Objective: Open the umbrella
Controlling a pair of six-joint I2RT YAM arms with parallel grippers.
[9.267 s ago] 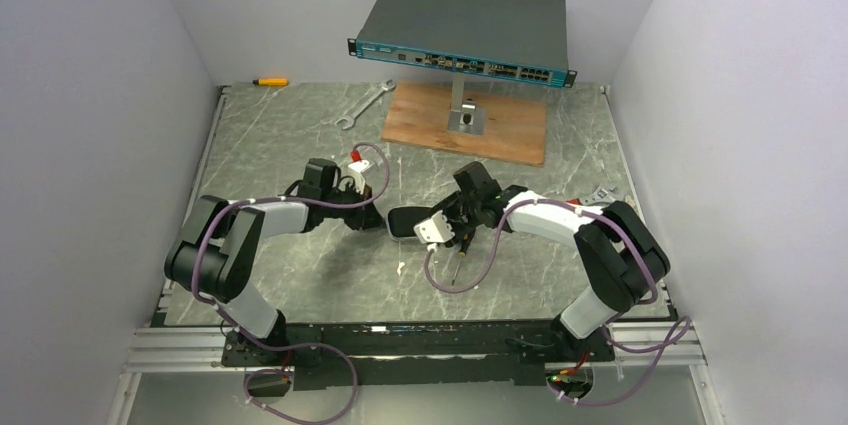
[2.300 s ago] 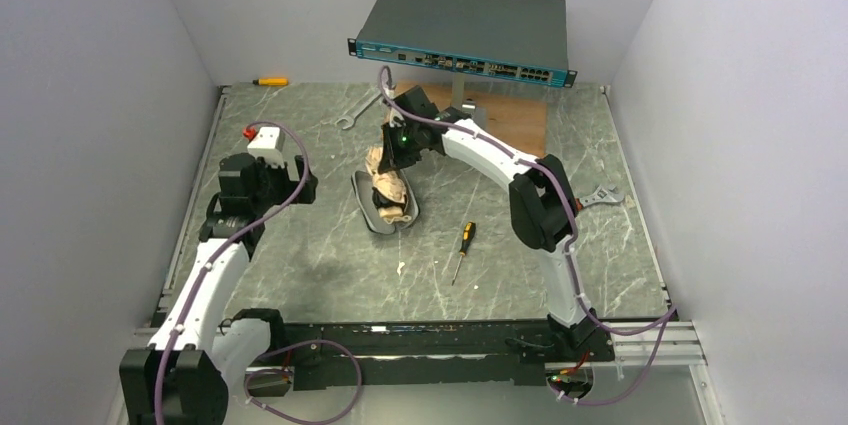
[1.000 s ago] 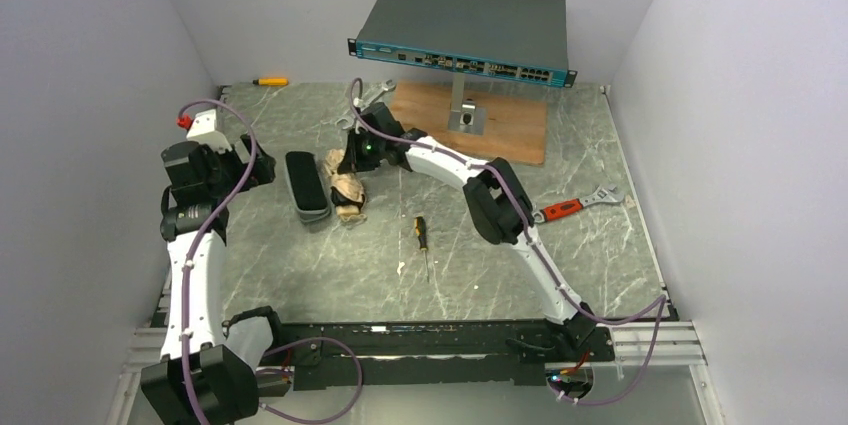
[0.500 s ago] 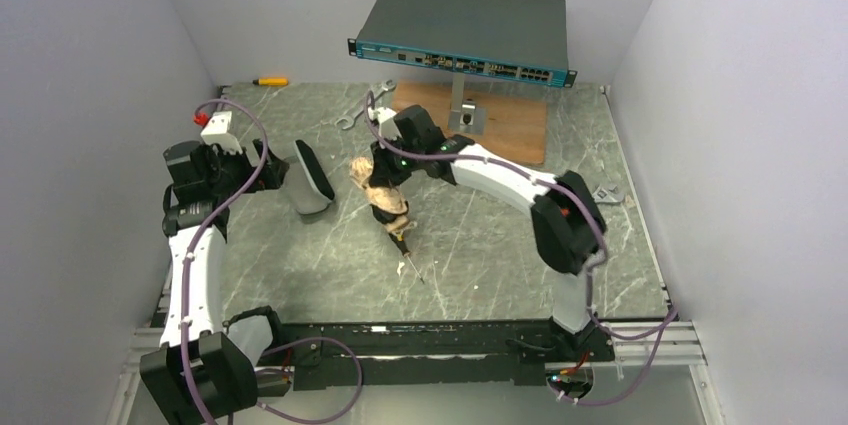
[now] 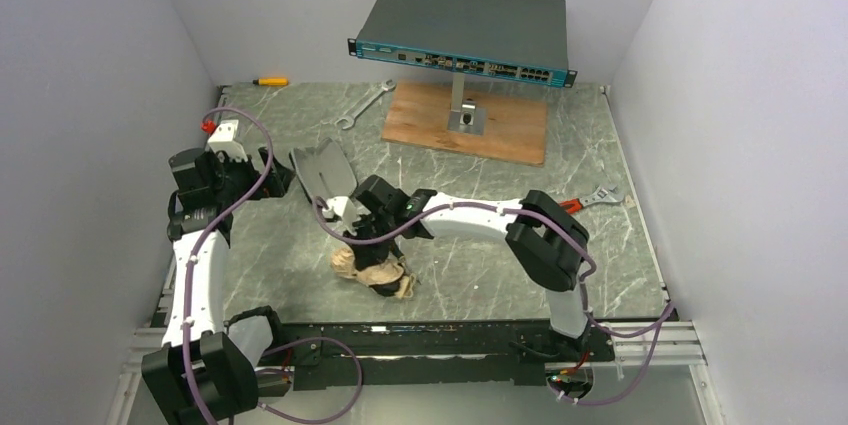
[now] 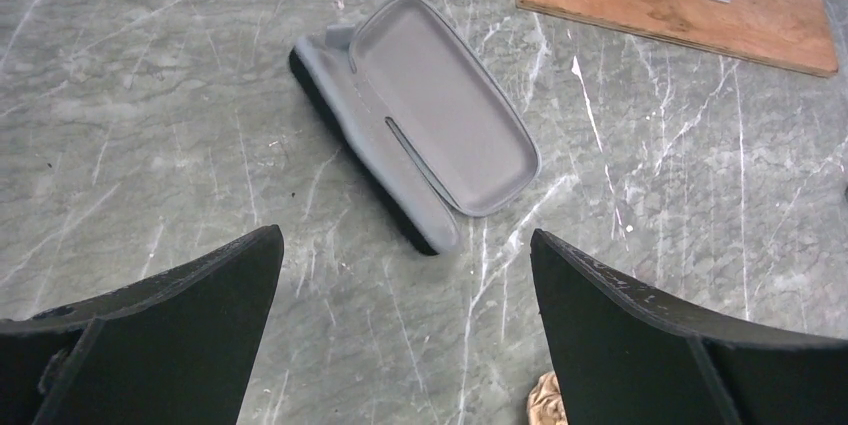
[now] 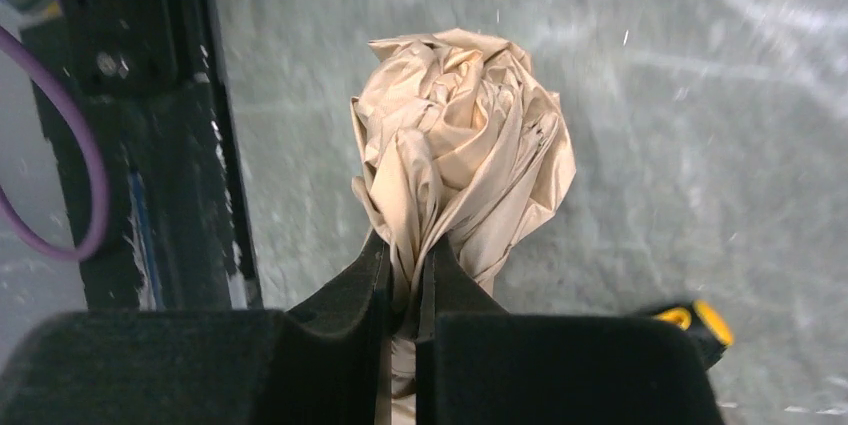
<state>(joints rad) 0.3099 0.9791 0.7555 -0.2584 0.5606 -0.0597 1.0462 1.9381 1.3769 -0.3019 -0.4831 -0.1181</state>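
Left end effector (image 6: pixel 405 245) of mine gapes wide above the marbled grey-green stone worktop (image 5: pixel 480 265), holding nothing. My right end effector (image 7: pixel 405 250) is pinched narrow on the umbrella (image 7: pixel 460 135), a crumpled, creased bundle of cream-beige fabric near the worktop's near edge. A smooth grey oblong case (image 6: pixel 440 125) with rounded ends lies below my left.

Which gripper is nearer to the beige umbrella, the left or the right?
Right. The right gripper is shut on the umbrella, pinching its bunched fabric. The left gripper hangs open, apart from it, facing the grey case.
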